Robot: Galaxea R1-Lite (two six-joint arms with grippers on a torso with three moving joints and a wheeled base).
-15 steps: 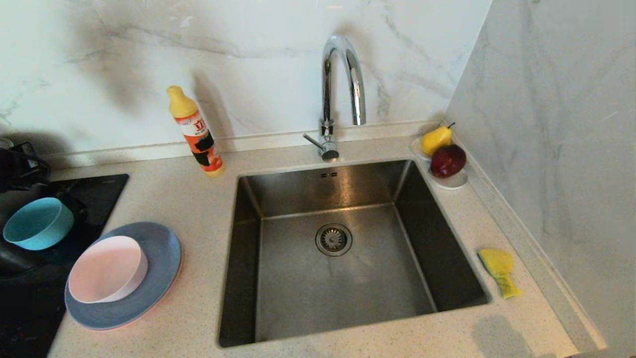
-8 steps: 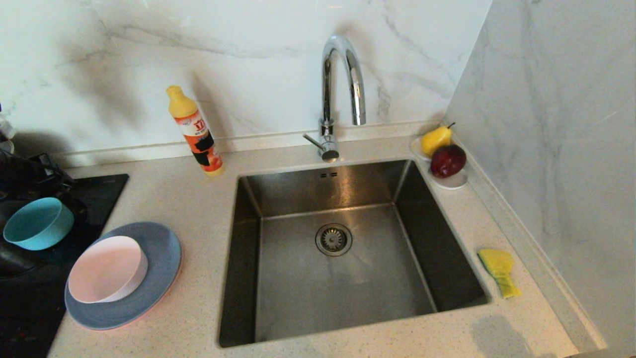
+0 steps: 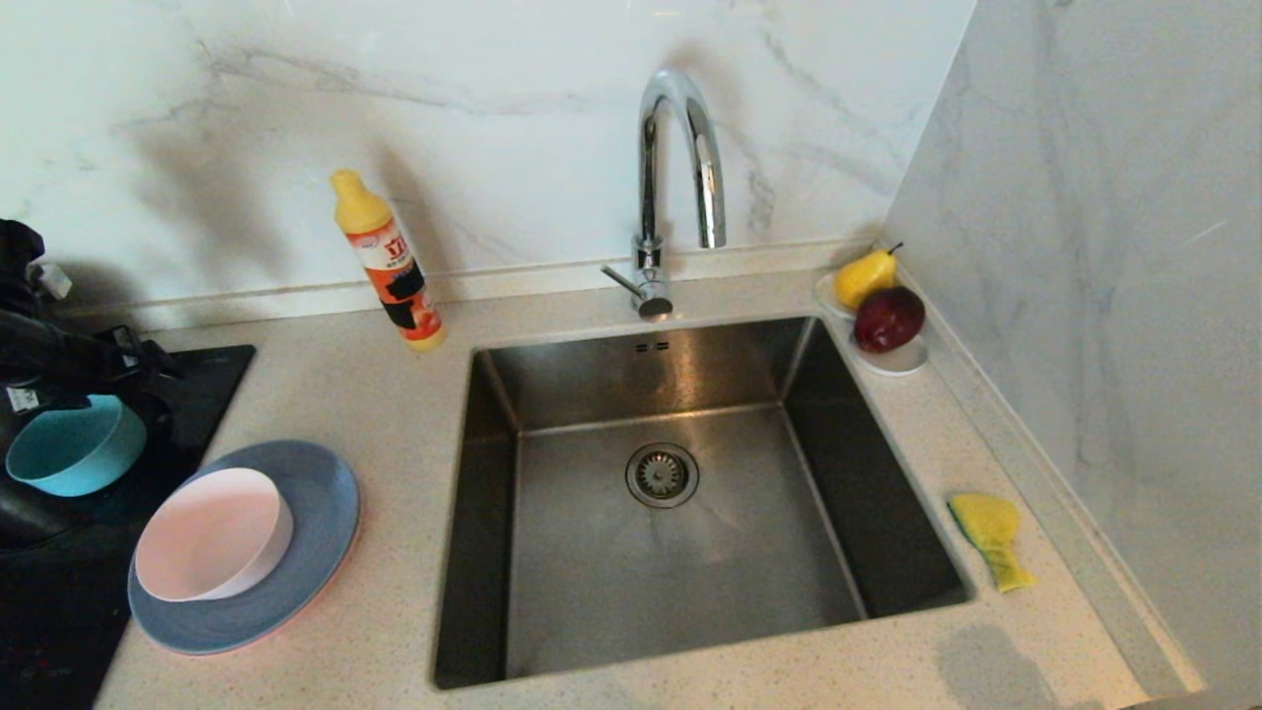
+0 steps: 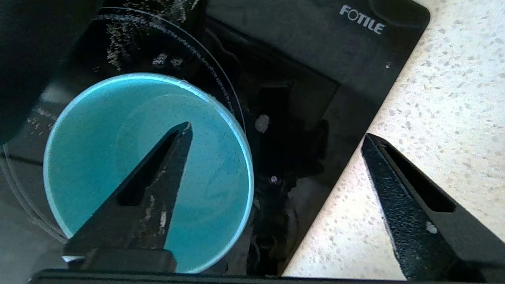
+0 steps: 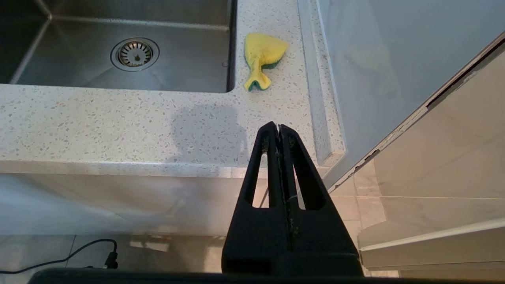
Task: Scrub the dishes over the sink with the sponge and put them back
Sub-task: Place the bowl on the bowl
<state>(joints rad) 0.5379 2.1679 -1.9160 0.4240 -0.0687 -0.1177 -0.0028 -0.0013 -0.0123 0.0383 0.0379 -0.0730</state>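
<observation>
- Two black fingers of the left gripper stood spread wide and empty above the teal bowl, one over its hollow, the other over the speckled counter.
- The bowl sat upright on the black cooktop at the far left of the scene.
- Just right of it and nearer, a pale pink-white bowl rested in the blue plate, a pink rim showing beneath.
- The steel sink lay at centre under its chrome faucet, an orange detergent bottle to its far left.
- The yellow sponge lay on the counter right of the basin.
- The right gripper hung pressed shut, parked off the counter's near right corner.
</observation>
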